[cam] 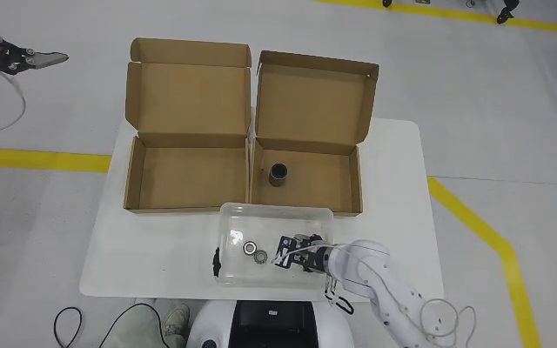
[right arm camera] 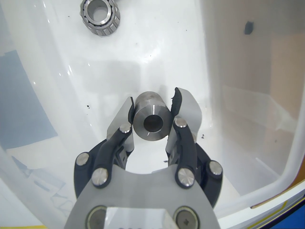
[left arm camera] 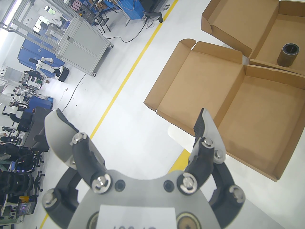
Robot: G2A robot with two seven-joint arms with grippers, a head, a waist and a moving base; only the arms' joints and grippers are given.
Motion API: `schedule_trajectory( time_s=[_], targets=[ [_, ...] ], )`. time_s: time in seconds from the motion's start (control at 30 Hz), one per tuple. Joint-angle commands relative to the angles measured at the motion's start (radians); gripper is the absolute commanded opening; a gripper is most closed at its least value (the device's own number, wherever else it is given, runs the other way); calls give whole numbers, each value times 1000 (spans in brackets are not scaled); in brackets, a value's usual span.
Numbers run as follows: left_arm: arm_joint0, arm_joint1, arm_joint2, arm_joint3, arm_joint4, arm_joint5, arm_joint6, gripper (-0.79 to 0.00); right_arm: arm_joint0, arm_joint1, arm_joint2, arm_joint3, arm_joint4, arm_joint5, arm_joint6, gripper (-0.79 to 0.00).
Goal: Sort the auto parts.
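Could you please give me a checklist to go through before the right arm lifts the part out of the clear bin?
1. Right gripper closed on the steel sleeve: not yet, pads on both sides.
2. Two bearings lie apart from the gripper: ok.
3. Box with the dark sleeve stands open: ok.
4. Left gripper open, away from the bin: ok.
5. Firmness of the grip: cannot tell.

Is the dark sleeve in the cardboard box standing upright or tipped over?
Upright: the dark sleeve stands on end in the cardboard box, open bore facing up.
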Motion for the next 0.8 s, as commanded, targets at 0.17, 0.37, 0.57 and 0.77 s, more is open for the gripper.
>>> schedule_trajectory(
  time_s=[0.17, 0.37, 0.57, 0.77],
  targets=[
    [0, 0, 0, 0, 0, 0, 0, 0, 0, 4, 2, -8, 14, -2, -17, -785],
    [0, 0, 0, 0, 0, 0, 0, 0, 12, 4, -3, -15, 33, 5, -48, -785],
    [0, 0, 0, 0, 0, 0, 0, 0, 29, 3, -6, -20, 62, 14, -120, -785],
    [0, 0, 0, 0, 0, 0, 0, 0, 42, 2, -7, -35, 83, 26, -208, -785]
  ],
)
